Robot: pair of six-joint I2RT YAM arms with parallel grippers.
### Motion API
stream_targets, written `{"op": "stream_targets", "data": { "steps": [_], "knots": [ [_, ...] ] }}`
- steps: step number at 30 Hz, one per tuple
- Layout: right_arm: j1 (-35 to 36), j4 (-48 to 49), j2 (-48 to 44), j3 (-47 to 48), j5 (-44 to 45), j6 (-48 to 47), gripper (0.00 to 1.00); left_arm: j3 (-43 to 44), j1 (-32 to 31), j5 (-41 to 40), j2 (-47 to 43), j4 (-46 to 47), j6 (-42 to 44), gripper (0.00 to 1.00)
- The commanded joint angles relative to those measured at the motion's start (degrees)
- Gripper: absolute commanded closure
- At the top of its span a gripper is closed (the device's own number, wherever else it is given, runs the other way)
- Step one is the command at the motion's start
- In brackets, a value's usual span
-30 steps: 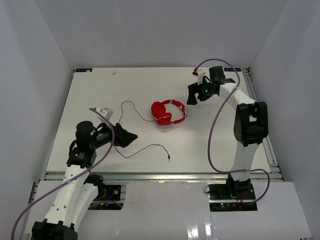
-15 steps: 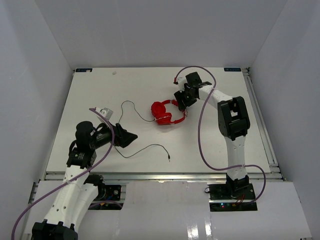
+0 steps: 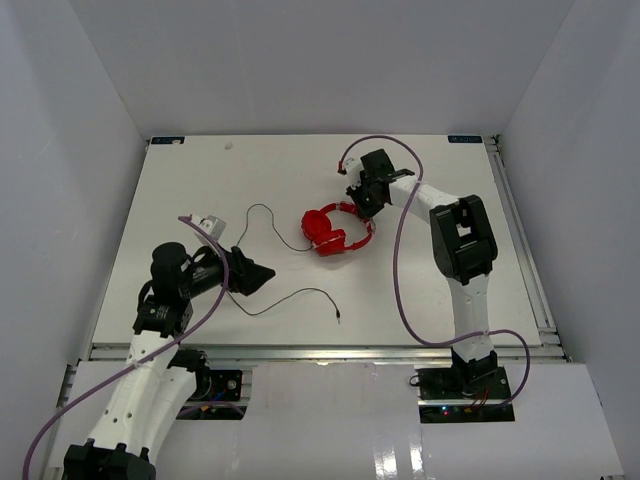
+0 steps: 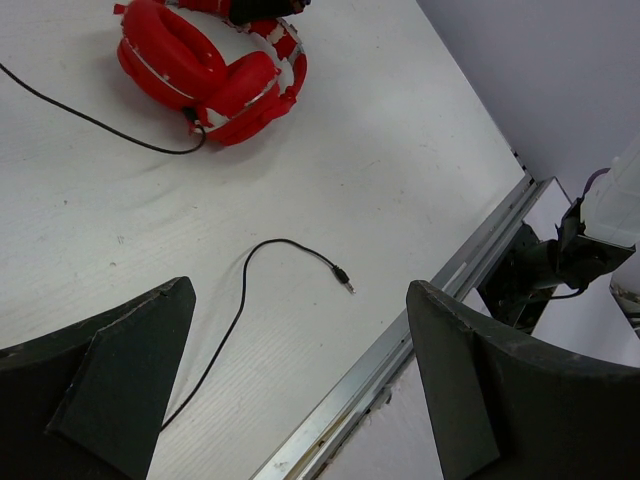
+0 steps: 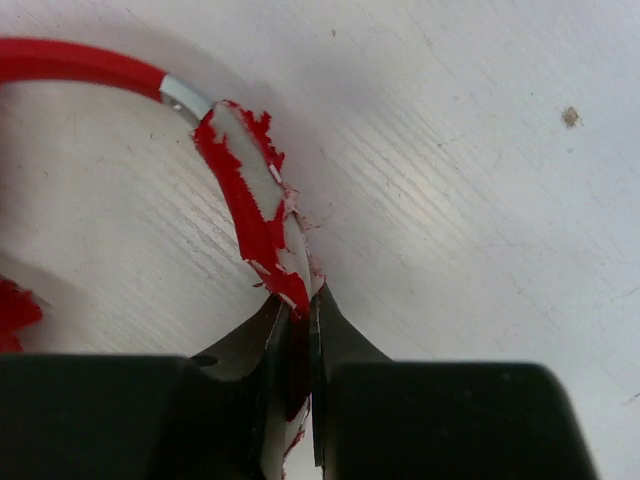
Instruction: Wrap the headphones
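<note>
From above, the headphones [image 3: 338,232] lie at the frame's centre on the table [image 3: 180,190], my right hand [image 3: 362,203] clamped on their headband [image 3: 352,207]. Left wrist: my left hand [image 4: 300,310] gapes empty. Right wrist: this thin hold on flaking padding [image 5: 250,195] could slip

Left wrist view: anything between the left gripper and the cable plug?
Nothing visible. Only bare table lies between the open left gripper and the plug; the cable runs out from between its fingers. The right gripper is shut on the headband.
</note>
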Motion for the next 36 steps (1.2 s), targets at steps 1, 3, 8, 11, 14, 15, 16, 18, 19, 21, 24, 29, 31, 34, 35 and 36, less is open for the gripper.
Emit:
{"op": "stream_targets", "data": {
  "steps": [1,3,8,11,14,15,16,18,19,21,24,29,31,34,35,36],
  "knots": [
    [-1.5,-2.5,-7.2,-3.6,-5.6,2.1,0.92,0.4,-0.3,-0.8,0.0,1.2,0.3,0.02],
    [-2.8,-2.4,-13.3,-5.7,-7.5,2.8,0.92,0.2,-0.2,-1.5,-0.9,2.4,0.2,0.02],
    [-5.3,-2.3,-28.7,-14.3,-12.4,3.8,0.92,2.4,-1.4,0.7,-1.2,6.0,0.5,0.07],
    [-6.8,-2.7,-37.8,-19.5,-14.9,3.8,0.92,6.7,-5.7,-0.6,-0.5,4.4,5.7,0.10],
    [-9.3,-4.4,-45.9,-22.0,-17.8,3.7,0.92,9.6,-11.1,-2.3,-0.9,4.2,10.6,0.10],
    [-10.1,-5.1,-47.6,-22.0,-18.8,3.5,0.92,9.7,-11.6,-2.4,-0.9,4.3,11.8,0.10],
    [-11.4,-6.0,-48.9,-21.8,-20.9,3.1,0.92,10.3,-13.7,-3.0,-0.7,4.4,13.8,0.07],
    [-12.4,-8.2,-51.9,-20.6,-23.7,2.3,0.92,10.8,-17.6,-5.2,-0.1,4.8,16.5,0.02],
    [-12.8,-9.0,-52.9,-19.9,-24.4,2.0,0.92,10.9,-19.3,-6.3,0.4,5.3,18.5,0.02],
    [-12.9,-11.1,-54.1,-17.7,-26.0,1.9,0.92,10.7,-23.7,-10.2,1.6,7.1,20.4,0.02],
    [-12.9,-14.0,-54.4,-13.1,-27.9,2.1,0.92,10.1,-29.8,-15.6,5.7,10.1,25.7,0.02],
    [-13.2,-17.8,-52.8,-7.1,-29.7,1.2,0.92,6.1,-44.6,-29.2,11.5,19.0,37.8,0.02],
    [-13.5,-18.6,-52.6,-6.2,-30.8,0.6,0.92,5.3,-46.1,-30.8,13.3,21.2,38.7,0.02],
    [-14.3,-19.3,-52.4,-5.0,-31.5,0.3,0.92,2.7,-46.4,-29.5,14.8,25.1,38.0,0.02],
    [-14.8,-19.6,-52.3,-4.6,-32.1,0.3,0.92,1.7,-46.4,-29.6,14.9,25.9,37.7,0.02],
    [-15.1,-19.7,-52.2,-4.0,-32.4,0.4,0.92,-0.3,-46.5,-30.8,15.0,27.1,38.0,0.02]
  ]
}}
